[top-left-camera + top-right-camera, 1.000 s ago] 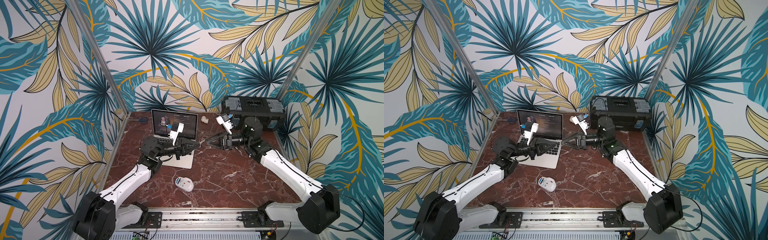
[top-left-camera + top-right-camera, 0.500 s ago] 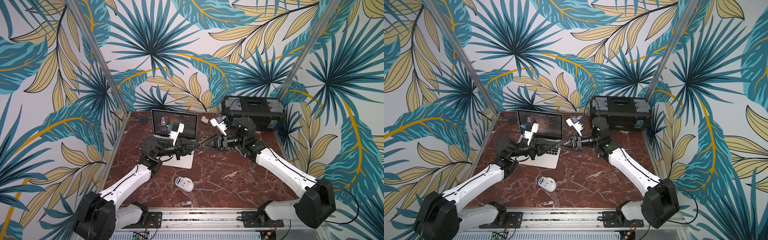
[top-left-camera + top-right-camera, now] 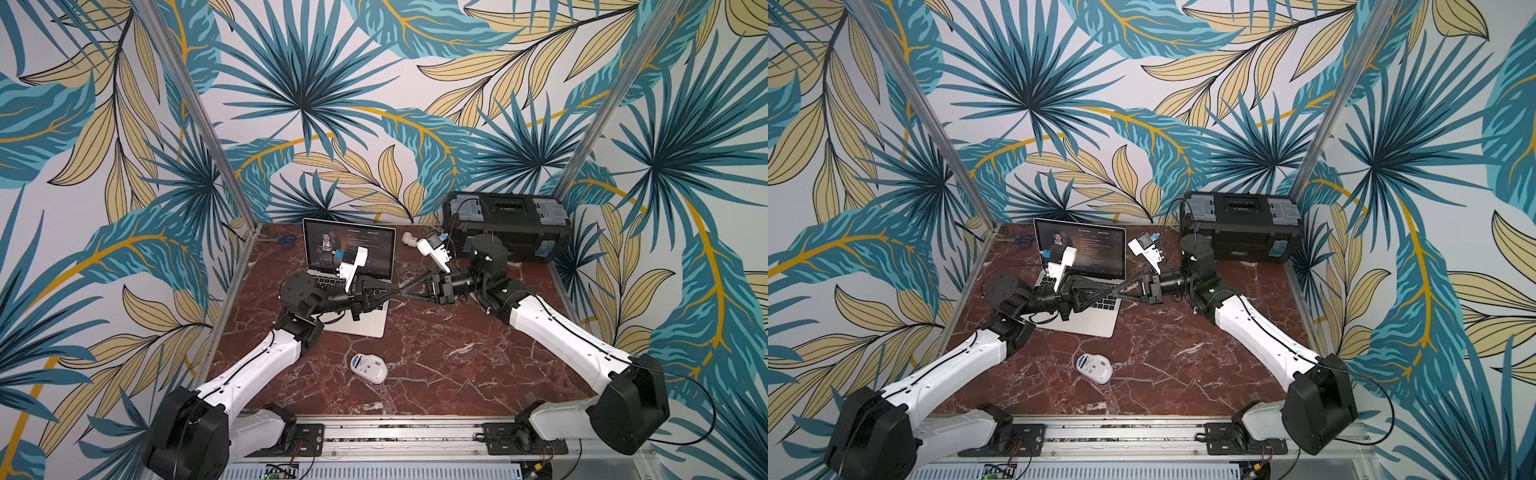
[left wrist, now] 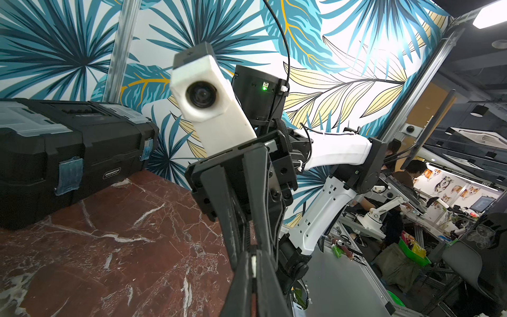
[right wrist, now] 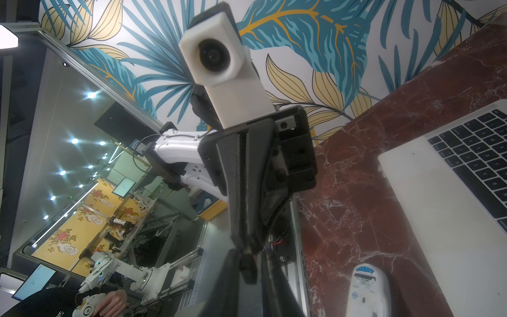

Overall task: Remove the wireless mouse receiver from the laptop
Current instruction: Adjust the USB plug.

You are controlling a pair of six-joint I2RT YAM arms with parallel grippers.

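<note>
The silver-grey laptop (image 3: 361, 326) (image 3: 1088, 326) (image 5: 439, 205) stands open at the back left of the marble table. Just off its right edge, above the table, my two grippers meet tip to tip. My left gripper (image 3: 395, 292) (image 4: 253, 255) is shut on the wireless mouse receiver (image 4: 254, 260), whose pale end shows between its fingers. My right gripper (image 3: 409, 289) (image 5: 249, 254) has its fingers closed in on the receiver's black end (image 5: 248, 267). In both top views the receiver is too small to make out. It is out of the laptop.
A white mouse (image 3: 369, 368) (image 5: 367, 291) lies belly-up in front of the laptop. A black toolbox (image 3: 507, 226) (image 4: 68, 148) stands at the back right. A small white object (image 3: 409, 238) and a blue cable (image 3: 286, 240) lie by the back wall.
My right gripper has moved left until its tips met the left gripper's tips, and its jaws have narrowed round the receiver. The left arm has held still.
</note>
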